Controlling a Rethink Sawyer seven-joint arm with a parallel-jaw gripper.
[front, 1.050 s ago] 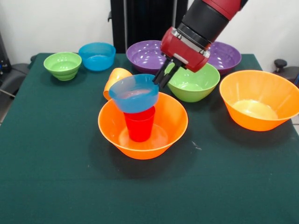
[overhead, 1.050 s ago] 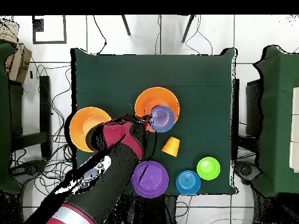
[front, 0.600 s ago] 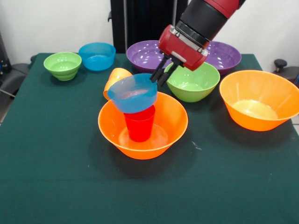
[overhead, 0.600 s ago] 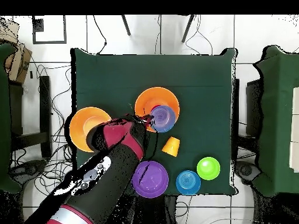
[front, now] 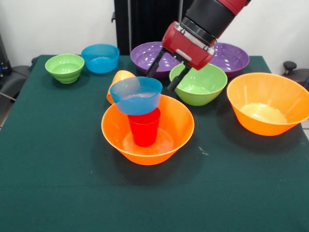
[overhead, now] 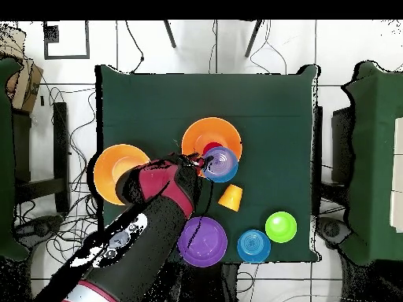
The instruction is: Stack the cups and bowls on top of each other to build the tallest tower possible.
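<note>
Sawyer arm [front: 212, 14]: glossy red shell, wide black cylindrical band at the wrist. Red blocky wrist housing [front: 186, 46] with pale trim along its edge. Two thin black fingers [front: 152, 66] at its 7 o'clock side.

Green table [front: 58, 183] — bowls [front: 268, 104], tipped orange cup [front: 117, 82], seemingly.

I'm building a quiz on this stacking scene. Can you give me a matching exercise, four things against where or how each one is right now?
Things:
1. red cup
2. small blue bowl
3. orange cup
4. gripper

States:
A. lying on its side on the table
B. open, holding nothing
C. standing inside the large orange bowl
D. resting on a cup, tilted

Pairs: 1-C, 2-D, 3-A, 4-B
</note>
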